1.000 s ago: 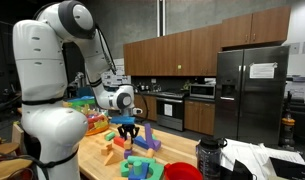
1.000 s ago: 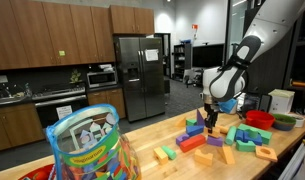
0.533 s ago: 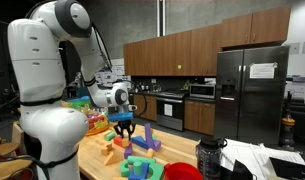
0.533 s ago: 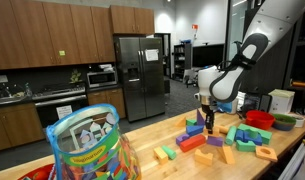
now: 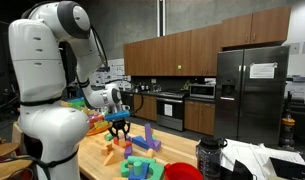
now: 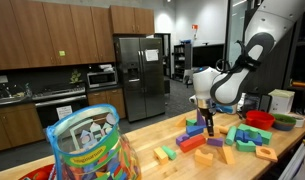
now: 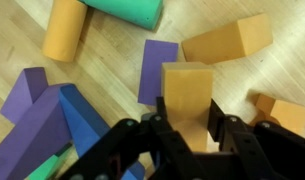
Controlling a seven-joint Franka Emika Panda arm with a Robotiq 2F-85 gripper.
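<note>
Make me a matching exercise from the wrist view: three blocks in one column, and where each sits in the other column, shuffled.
Things:
1. tan block
2. green cylinder
3. purple block

Places:
A. at the left edge of the wrist view
B. gripped in the hand
C. at the top edge of the wrist view

Pairs: 1-B, 2-C, 3-A.

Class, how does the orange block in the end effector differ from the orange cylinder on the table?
The orange block has flat faces and square edges; the orange cylinder is round. The block is clamped in the end effector; the cylinder lies loose on the table. Both are the same orange.
</note>
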